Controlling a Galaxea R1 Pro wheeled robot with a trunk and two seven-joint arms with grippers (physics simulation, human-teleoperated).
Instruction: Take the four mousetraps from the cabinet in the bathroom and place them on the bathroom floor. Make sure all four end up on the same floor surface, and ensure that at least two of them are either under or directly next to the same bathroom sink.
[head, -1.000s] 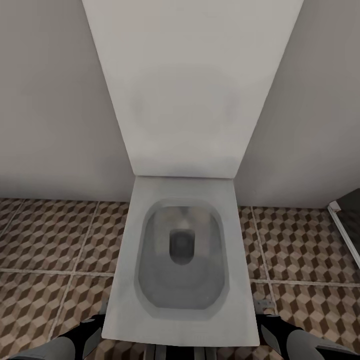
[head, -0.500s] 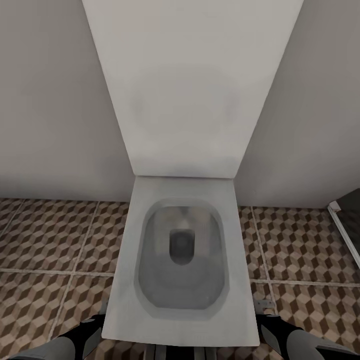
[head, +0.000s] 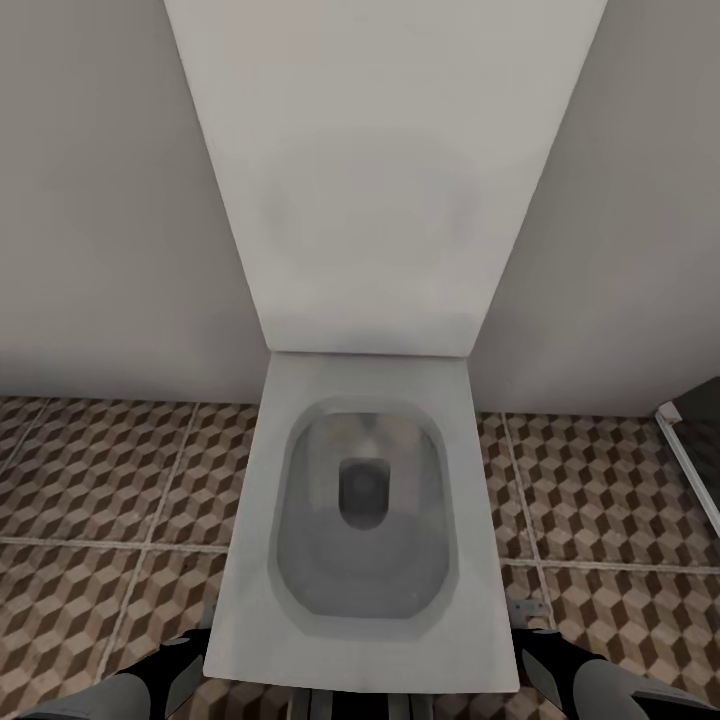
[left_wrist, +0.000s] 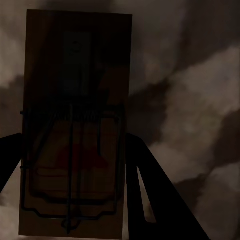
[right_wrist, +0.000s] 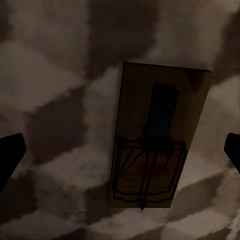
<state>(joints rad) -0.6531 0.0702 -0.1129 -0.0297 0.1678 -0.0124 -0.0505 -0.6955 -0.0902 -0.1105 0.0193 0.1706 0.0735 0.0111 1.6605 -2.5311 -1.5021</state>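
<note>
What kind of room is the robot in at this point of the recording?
A bathroom, most likely: a white square toilet stands against a plain pale wall, and the brown-and-beige cube-patterned floor tiles run either side of it.

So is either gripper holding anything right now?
Left gripper seems to pinch a mousetrap by its long edges; right gripper is open, holding nothing.

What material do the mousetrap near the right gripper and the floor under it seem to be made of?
The mousetrap looks like a flat wooden board, brown and matt, carrying thin dark metal wire and a red mark. The floor seems to be tile with a printed brown-and-beige cube pattern; the head view shows pale grout lines, but the finish is hard to tell.
</note>
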